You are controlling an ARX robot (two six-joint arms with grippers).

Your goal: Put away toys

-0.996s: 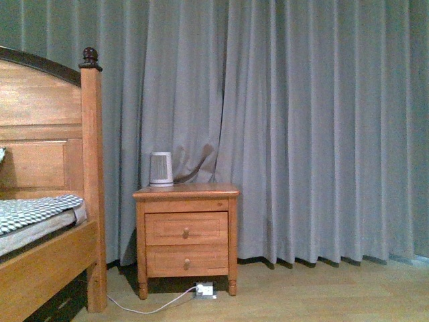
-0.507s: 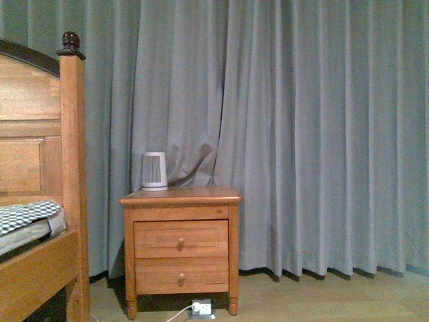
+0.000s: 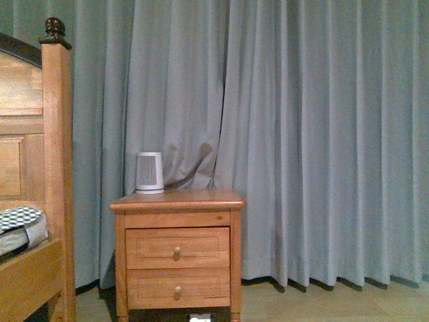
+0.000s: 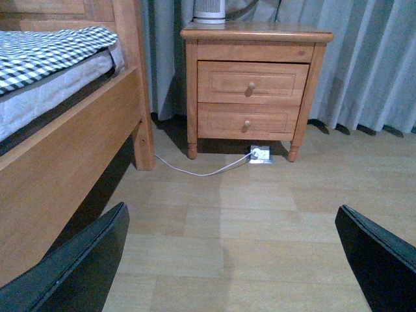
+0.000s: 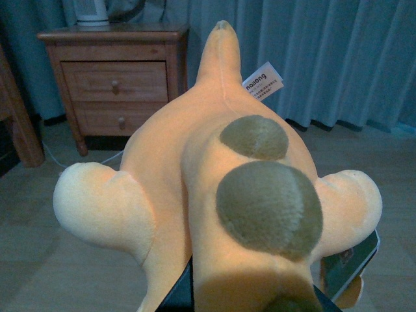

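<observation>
Right jaws grasp the orange plush toy (image 5: 169, 156); left jaws hang released over the floor (image 4: 260, 214); nightstand (image 3: 177, 251) sits lower-centre in front view.

Orange plush toy (image 5: 162, 162) with 2 olive bumps looms close; nightstand (image 5: 114, 71) behind.

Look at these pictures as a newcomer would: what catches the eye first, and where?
The orange-yellow plush animal with olive-green bumps on its back fills the right wrist view, close to the camera. In the front view, a two-drawer wooden bedside cabinet stands before pleated grey-blue curtains, with a small white ribbed appliance on its top. A tall wooden bedpost rises at the far left.
</observation>
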